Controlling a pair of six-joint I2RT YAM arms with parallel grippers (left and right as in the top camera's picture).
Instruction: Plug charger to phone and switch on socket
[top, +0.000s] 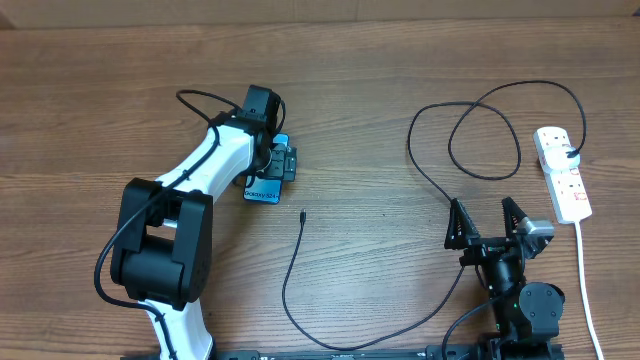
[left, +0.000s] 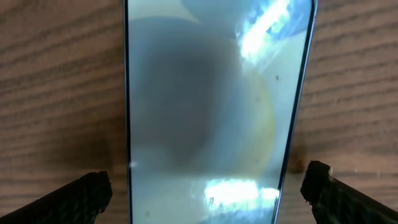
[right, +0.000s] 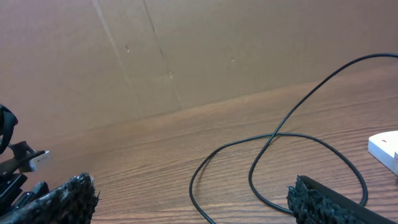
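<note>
Wood-grain table (top: 400, 60) fills the overhead view, with a brown cardboard wall (right: 186, 50) behind. Left gripper (left: 208, 199) stands wide open astride the phone (left: 211, 112), one finger on each side, gripping nothing. Right gripper (top: 487, 222) also gapes empty, near the charger (top: 290, 280) loops. The connector tip (top: 302, 213) lies just beside the phone. The socket (top: 563, 172) lies at the table's right edge.

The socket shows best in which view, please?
Overhead: the whole socket shows end to end, with its white cord. The right wrist catches only a white corner at its frame edge; the left wrist shows none of it.
</note>
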